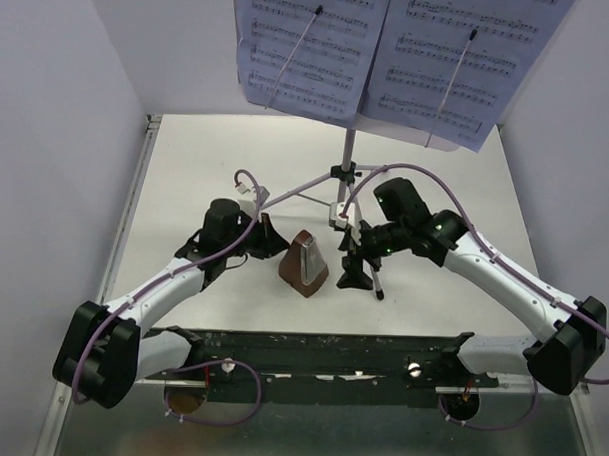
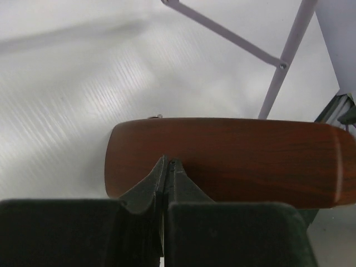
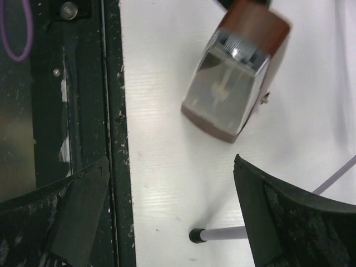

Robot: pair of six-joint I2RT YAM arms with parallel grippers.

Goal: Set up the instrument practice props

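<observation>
The left fingers are pressed together at the edge of a brown panel. The metronome is placed on the counter, near the music stand. To its right, the right fingers are spread above a tripod leg.

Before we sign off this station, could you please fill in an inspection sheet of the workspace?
Surface: white table.
Job's things: music stand upright at the far side, sheet music on it; metronome standing between the arms.
Clutter: nothing seen.
Grippers: left claw shut at a brown wooden panel, grip unclear; right claw open above a tripod foot.
Cables: lilac cables loop along both arms.
Surroundings: pale walls; dark rail at near edge.
</observation>
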